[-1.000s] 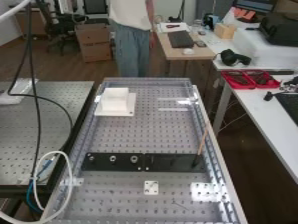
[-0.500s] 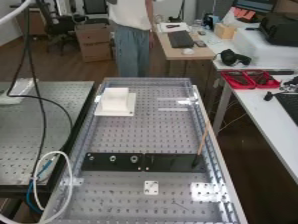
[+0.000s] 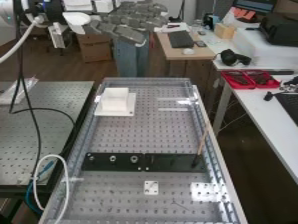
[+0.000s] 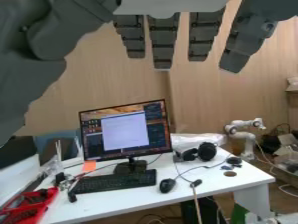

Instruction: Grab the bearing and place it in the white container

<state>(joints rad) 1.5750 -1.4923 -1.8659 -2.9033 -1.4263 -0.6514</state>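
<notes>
While the high view shows container (image 3: 115,101), bearings (image 3: 134,156) and hand (image 3: 126,24), the wrist view shows straight, spread fingers (image 4: 163,42) and a monitor (image 4: 124,131); red trays (image 3: 249,87) hold dark parts.

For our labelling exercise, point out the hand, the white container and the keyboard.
Hand (image 3: 122,31): high view, on a finger.
White container (image 3: 115,104): high view, front wall.
Keyboard (image 4: 113,183): wrist view, its keys.

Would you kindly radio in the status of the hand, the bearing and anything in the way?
Hand open, empty, raised. Three small metal rings on black plate; can't tell which is the bearing. Nothing between them and white container.
</notes>
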